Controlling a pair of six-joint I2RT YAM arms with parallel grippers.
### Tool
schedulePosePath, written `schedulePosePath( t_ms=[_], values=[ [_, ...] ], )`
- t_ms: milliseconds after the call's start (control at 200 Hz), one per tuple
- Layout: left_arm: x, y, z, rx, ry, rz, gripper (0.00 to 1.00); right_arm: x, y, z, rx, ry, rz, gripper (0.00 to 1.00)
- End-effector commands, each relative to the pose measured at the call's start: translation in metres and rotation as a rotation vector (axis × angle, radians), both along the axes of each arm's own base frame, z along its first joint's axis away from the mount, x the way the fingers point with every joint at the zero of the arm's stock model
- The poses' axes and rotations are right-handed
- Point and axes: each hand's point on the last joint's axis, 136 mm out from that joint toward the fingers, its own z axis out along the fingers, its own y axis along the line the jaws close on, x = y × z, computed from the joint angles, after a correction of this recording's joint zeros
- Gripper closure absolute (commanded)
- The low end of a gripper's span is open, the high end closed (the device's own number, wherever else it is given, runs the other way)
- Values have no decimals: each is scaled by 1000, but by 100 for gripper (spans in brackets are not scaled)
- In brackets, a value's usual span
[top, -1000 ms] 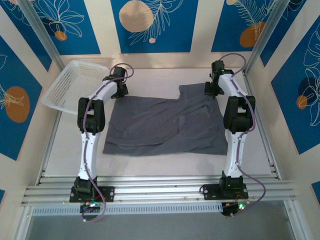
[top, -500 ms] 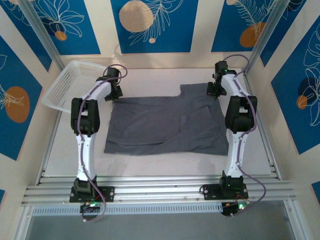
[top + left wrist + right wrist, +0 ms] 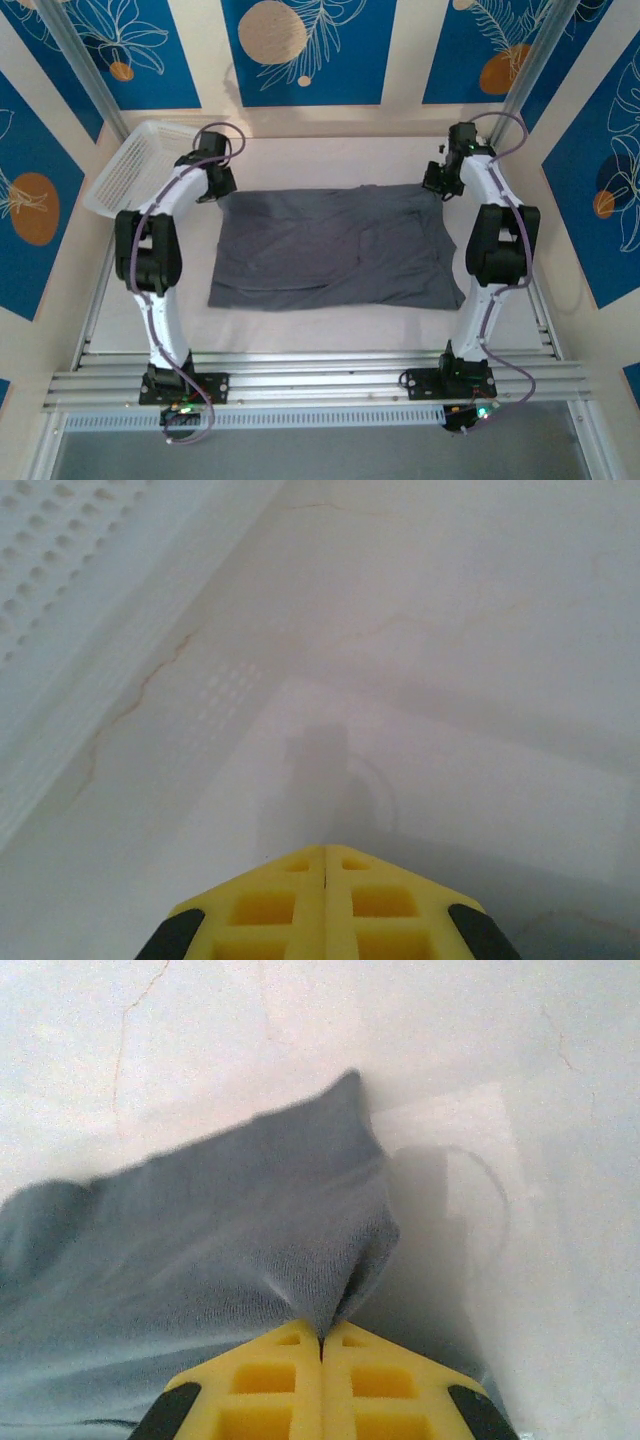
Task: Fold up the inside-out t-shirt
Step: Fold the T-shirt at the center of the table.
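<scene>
Your arms have swung outward, stretching the inside-out t-shirt (image 3: 330, 250) with its far edge lifted off the surface (image 3: 330, 325), ready for folding; the right fingers (image 3: 262, 1362) pinch its far corner tight, but the left fingers (image 3: 272, 885), closed, show no cloth between them.

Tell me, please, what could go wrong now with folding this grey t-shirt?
1. The right gripper pinches only a small fold of the t-shirt; it may slip out.
2. The left gripper is shut with no cloth seen in it, so a one-sided pull could drag the t-shirt askew.
</scene>
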Motion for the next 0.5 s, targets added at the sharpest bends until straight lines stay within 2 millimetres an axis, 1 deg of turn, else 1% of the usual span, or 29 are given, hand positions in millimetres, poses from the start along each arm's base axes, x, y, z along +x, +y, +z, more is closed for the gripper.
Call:
schedulePosePath(
  t_ms=[0,85,165,200,280,410,495],
  values=[
    [-19,8,-15,8,33,10,100,-14,6,-19,67,25,-38,100],
    [-33,11,-26,15,65,12,100,-32,5,-34,79,63,-69,100],
    [-43,9,-30,-1,70,2,100,-46,3,-36,99,68,-103,100],
    [-47,8,-31,-8,65,0,100,-49,4,-33,113,66,-109,100],
    [-51,7,-28,-13,53,-7,100,-53,6,-20,118,41,-103,100],
    [-57,8,-13,-8,39,-20,100,-60,2,5,89,3,-122,100],
    [-65,5,-6,-25,19,-32,100,-71,-5,9,69,-3,-170,100]
  ],
)
